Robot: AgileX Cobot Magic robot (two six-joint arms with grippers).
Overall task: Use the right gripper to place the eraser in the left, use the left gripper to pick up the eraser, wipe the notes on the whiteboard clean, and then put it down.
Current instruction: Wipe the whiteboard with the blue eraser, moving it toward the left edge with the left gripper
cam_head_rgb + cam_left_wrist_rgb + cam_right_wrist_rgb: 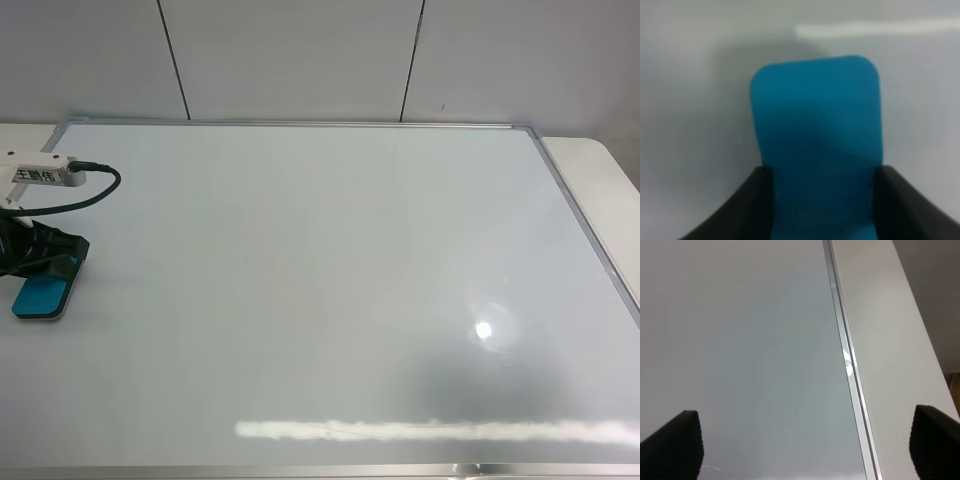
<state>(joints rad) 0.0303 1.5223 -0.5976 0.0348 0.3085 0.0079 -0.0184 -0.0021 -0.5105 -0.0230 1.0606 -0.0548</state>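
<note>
The teal-blue eraser [40,297] is held at the whiteboard's far left edge. My left gripper [50,268] is shut on the eraser [817,135], one black finger [740,210] pressed against each long side. In the left wrist view the left gripper [823,172] grips the eraser's near half and the far half sticks out. My right gripper [805,412] is open with nothing between its fingertips [675,440], above the whiteboard [740,340] near its silver frame [845,360]. It is outside the exterior view. The notes are out of view in every frame.
The left arm's white tag [40,172] and a looping black cable [95,190] hang above the board's left edge. A pale table [600,160] shows past the board's right frame. Glare streaks lie along the board's front.
</note>
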